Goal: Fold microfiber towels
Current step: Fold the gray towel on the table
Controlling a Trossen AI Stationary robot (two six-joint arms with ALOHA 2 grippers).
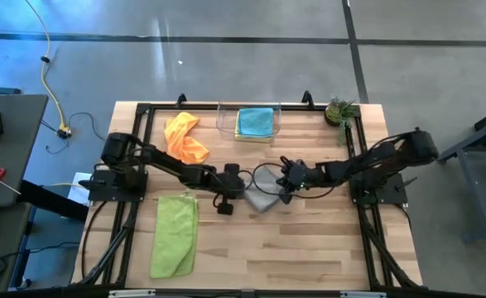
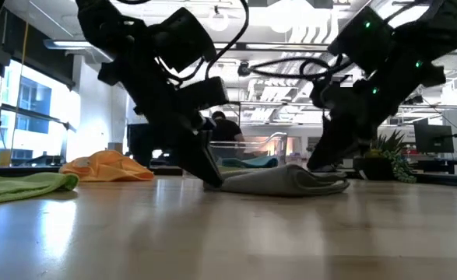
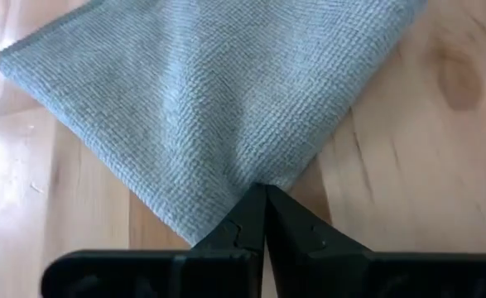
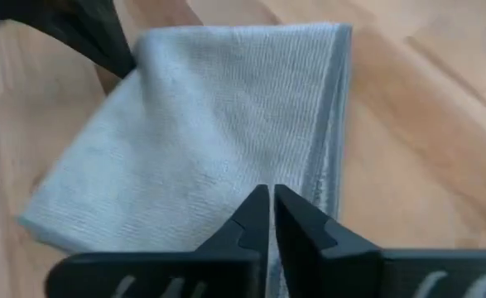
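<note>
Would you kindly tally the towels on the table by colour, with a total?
Orange towel: 1
Lime green towel: 1
Grey towel: 1
Teal towel, in the clear bin: 1
Yellow towel, under the teal one: 1
Total: 5

Both arms stretched inward from the frame's left and right edges in the high view, meeting near its centre. Left gripper (image 3: 265, 217) low at centre-left, fingers pressed together, tips pinching the grey towel (image 3: 209, 99) at its edge. Right gripper (image 4: 271, 217) just right of centre, angled down, fingers likewise closed, tips down on the same towel.
</note>
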